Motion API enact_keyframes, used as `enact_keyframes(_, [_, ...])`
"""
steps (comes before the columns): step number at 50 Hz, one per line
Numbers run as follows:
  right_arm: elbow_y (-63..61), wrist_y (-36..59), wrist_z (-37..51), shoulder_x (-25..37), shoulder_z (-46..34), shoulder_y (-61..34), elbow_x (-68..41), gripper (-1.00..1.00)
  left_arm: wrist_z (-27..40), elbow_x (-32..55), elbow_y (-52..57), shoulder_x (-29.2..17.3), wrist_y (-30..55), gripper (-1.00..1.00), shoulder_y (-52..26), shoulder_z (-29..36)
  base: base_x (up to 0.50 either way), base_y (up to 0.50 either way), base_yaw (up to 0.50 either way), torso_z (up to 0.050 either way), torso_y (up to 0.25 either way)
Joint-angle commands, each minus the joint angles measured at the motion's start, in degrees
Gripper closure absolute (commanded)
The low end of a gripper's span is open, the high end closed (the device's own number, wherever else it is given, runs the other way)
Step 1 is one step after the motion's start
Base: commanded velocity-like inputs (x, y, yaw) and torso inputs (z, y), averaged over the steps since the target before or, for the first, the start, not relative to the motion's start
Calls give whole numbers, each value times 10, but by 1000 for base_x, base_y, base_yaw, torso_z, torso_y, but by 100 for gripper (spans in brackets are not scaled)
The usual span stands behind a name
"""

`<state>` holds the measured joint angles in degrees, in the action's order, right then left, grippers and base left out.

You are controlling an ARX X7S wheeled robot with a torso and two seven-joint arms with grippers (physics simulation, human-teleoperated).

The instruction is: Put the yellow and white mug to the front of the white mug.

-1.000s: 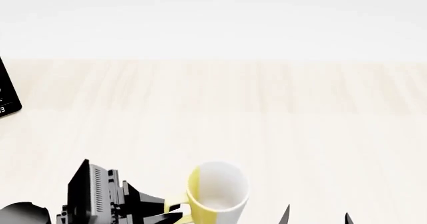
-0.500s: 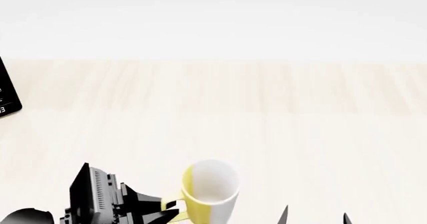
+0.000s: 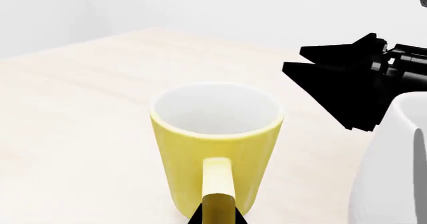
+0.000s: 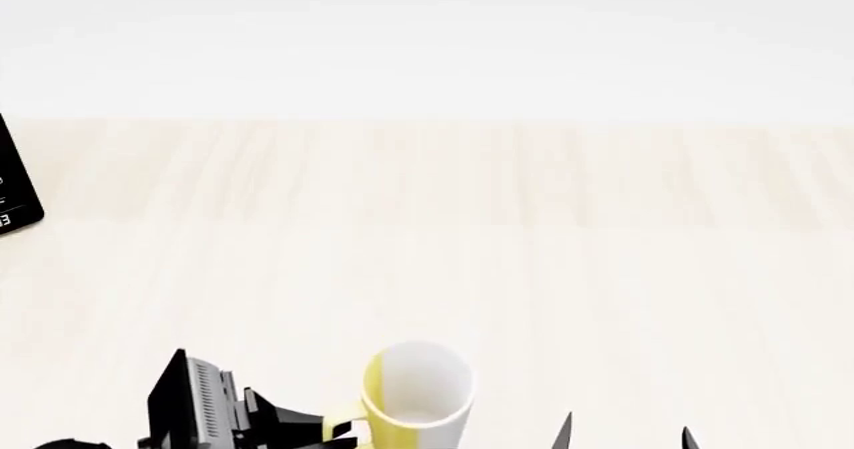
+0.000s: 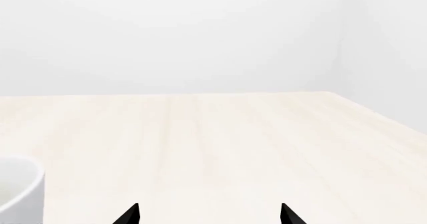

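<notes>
The yellow and white mug (image 4: 416, 394) stands upright at the near edge of the head view, its yellow half toward my left arm. My left gripper (image 4: 340, 432) is shut on its yellow handle (image 3: 217, 181), a black fingertip on each side. In the left wrist view the yellow side (image 3: 213, 149) faces the camera. The white mug (image 3: 393, 174) rises just beside it, partly cut off. It is out of the head view. My right gripper (image 4: 625, 434) is open and holds nothing. Only its two tips (image 5: 130, 215) show.
The pale wooden tabletop (image 4: 441, 229) stretches far ahead to a white wall. A black device (image 4: 14, 184) lies at the left edge. A white curved wall (image 5: 20, 189) shows at the edge of the right wrist view; which mug it is I cannot tell.
The left gripper and the yellow and white mug have moved down the head view, nearer the robot, and the mug looks smaller. The right gripper has barely shifted.
</notes>
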<state>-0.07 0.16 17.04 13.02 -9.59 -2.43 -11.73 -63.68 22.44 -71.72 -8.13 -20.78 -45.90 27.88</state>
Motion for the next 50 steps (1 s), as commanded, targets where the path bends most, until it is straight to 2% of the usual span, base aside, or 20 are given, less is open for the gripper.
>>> enact_keyframes(1, [2, -2, 2, 2, -3, -1, -2, -100, -6, -27, -32, 13, -9, 100, 4, -11, 0, 0, 0, 0, 0])
enact_keyframes(28, [0, -2, 8, 7, -8, 0, -6, -100, -19, -135, -32, 23, 1, 100, 16, -119, 0, 0, 0, 0, 0])
enact_keyframes(32, [0, -2, 8, 7, -8, 0, -7, -100, 0, -152, -32, 25, 6, 100, 16, -127, 0, 0, 0, 0, 0])
enact_keyframes(33, [-1, -2, 9, 8, -9, 0, -7, -100, 0, -151, -32, 26, 22, -100, 14, -132, 0, 0, 0, 0, 0])
enact_keyframes(50, [0, -3, 11, 10, -12, -1, -10, -100, -10, -174, -32, 30, 20, -100, 11, -175, 0, 0, 0, 0, 0])
